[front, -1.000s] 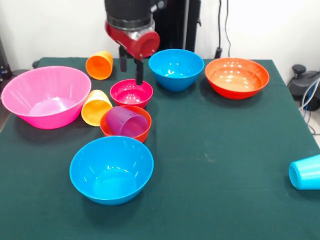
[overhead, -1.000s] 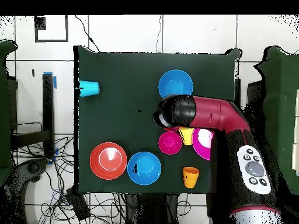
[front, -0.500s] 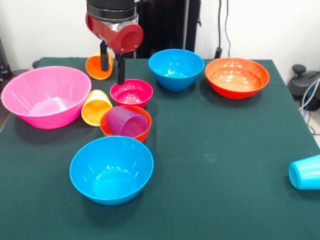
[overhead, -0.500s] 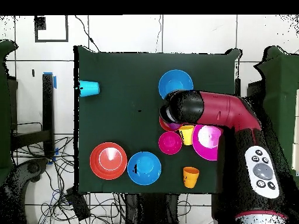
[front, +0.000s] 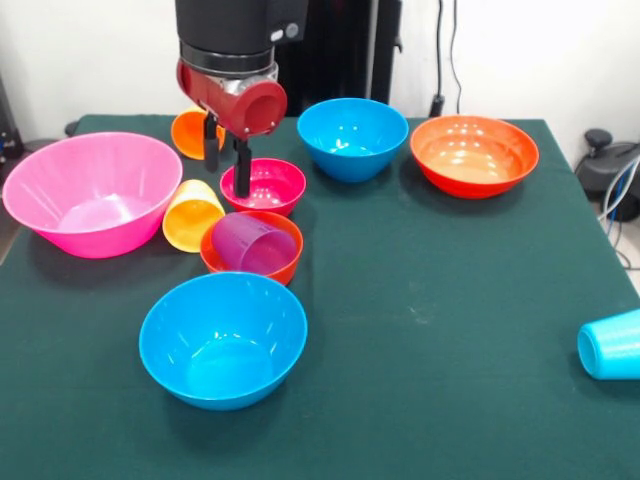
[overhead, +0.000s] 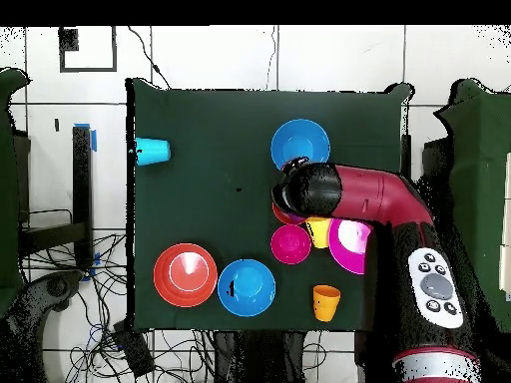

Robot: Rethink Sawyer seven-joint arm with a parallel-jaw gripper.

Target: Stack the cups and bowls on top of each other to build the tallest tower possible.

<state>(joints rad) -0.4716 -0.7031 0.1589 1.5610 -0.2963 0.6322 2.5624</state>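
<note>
Hanging upright from above, the gripper (front: 226,160) holds its fingers apart and empty, both tips well above the bowls; the purple cup (front: 252,243) lies in the small orange bowl (front: 283,266).

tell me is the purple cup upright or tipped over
Tipped over. The purple cup lies on its side inside the small orange bowl, its open mouth turned away from the pink bowl.
</note>
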